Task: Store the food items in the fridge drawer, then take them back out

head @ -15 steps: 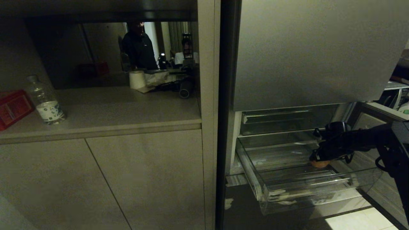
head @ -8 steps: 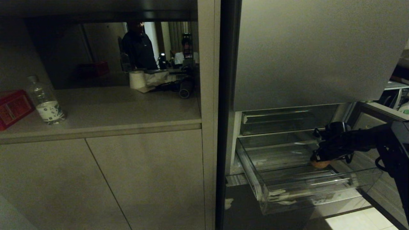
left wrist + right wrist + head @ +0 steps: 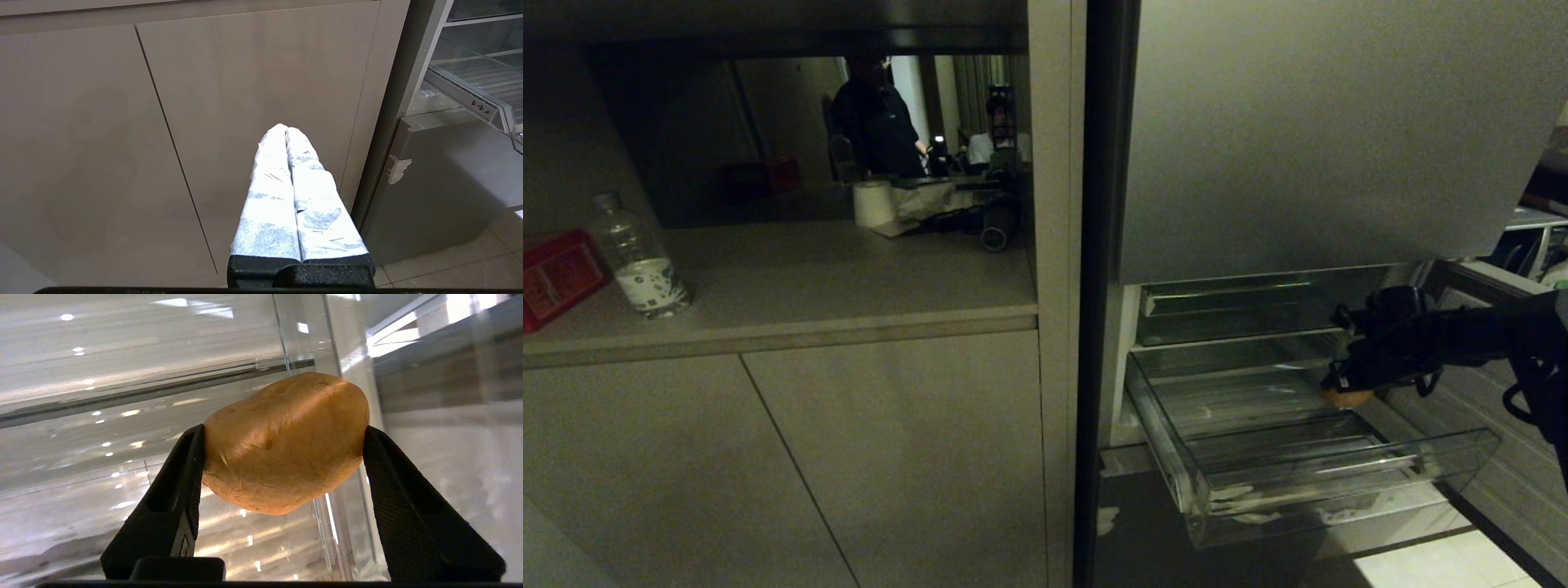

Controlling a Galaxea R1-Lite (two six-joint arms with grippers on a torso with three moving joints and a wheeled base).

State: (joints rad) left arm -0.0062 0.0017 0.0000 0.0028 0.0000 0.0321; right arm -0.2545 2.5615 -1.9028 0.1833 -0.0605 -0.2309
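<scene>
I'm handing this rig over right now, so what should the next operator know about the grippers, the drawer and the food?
Right gripper: shut on a potato, held above the fridge drawer near its right side.
Left gripper: shut, empty, parked low in front of the cabinet doors.
Fridge drawer: pulled out; no other food shows on its ribbed floor.
Counter to the left: a water bottle and a red box stand on it.
Done: drawer open, potato in the grip.
Left: the potato is coming out; finish lifting it clear of the drawer.
</scene>
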